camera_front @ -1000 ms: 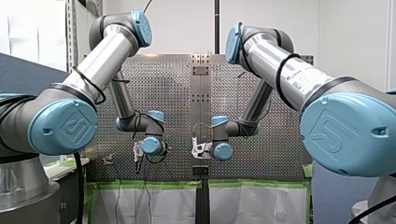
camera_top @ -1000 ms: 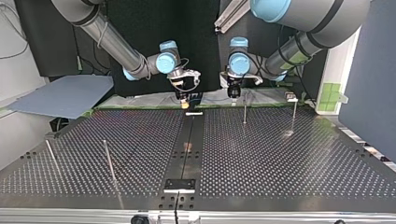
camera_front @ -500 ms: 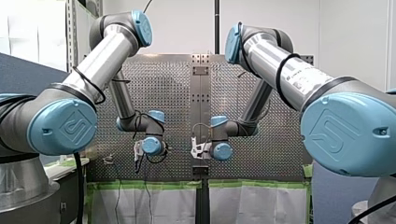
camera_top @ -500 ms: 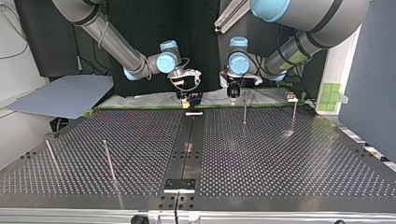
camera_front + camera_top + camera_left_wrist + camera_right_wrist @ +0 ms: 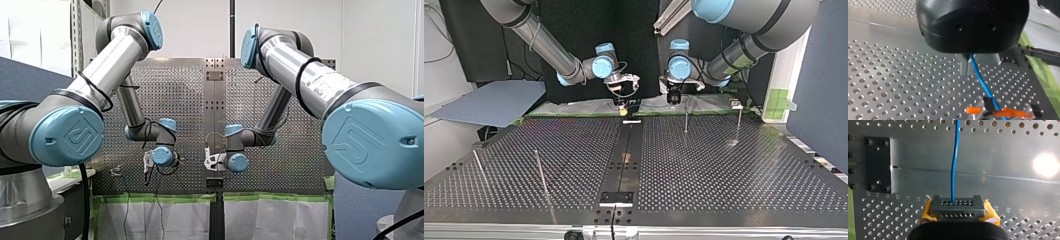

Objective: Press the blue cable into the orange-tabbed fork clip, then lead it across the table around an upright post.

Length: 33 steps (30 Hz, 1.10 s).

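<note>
blue cable [image 5: 980,80] in left end effector [image 5: 971,66], crossing orange-tabbed clip [image 5: 1003,113]

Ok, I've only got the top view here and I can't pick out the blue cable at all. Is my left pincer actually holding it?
Observer: Yes. In the left wrist view the left pincer looks closed on the blue cable.
Operator: Does it get to the clip?
Observer: It runs down from the pincer and lies across the orange-tabbed clip. I can't tell whether it is pressed in.
Operator: And on my right side?
Observer: In the right wrist view the cable leaves the right pincer and runs straight ahead, crossing a seam in the table.
</note>
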{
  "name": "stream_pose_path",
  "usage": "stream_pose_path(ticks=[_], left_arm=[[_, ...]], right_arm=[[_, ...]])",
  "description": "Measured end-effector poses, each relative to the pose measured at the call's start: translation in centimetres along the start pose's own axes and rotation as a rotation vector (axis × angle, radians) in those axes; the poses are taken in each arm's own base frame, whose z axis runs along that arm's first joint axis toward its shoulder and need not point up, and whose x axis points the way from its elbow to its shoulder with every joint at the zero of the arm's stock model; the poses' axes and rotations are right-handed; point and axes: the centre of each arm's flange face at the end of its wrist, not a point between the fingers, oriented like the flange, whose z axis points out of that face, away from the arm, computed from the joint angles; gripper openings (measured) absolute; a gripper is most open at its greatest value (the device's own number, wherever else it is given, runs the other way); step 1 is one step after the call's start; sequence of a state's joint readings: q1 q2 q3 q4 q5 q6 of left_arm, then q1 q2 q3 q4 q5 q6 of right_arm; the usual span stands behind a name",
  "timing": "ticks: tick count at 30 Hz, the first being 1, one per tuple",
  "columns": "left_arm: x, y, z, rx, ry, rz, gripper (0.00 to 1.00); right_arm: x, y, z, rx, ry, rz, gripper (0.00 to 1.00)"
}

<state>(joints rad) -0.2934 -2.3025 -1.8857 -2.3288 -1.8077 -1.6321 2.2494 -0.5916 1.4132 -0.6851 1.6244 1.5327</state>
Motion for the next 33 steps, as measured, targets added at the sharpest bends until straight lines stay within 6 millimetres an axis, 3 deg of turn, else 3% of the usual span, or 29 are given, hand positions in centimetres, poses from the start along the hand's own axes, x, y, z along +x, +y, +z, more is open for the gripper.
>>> stream_pose_path(ticks=[10, 15, 21, 33], left_arm=[[-0.5, 0.0, 0.3, -0.015, 0.003, 0.016, 0.02], [-2.1, -0.6, 1.2, -0.013, -0.001, 0.057, 0.02], [-5.0, -1.2, 1.0, -0.006, -0.006, 0.051, 0.02], [-10.7, -1.9, -1.1, -0.015, -0.031, -0.052, 0.02]], right_arm=[[0.9, 0.2, 0.7, -0.002, -0.002, -0.01, 0.0], [2.4, -0.1, 1.5, 0.002, -0.001, -0.026, 0.0], [5.0, -0.1, 1.3, 0.006, -0.014, -0.026, 0.0], [12.0, 0.1, 0.2, 0.006, 0.006, -0.009, 0.0]])
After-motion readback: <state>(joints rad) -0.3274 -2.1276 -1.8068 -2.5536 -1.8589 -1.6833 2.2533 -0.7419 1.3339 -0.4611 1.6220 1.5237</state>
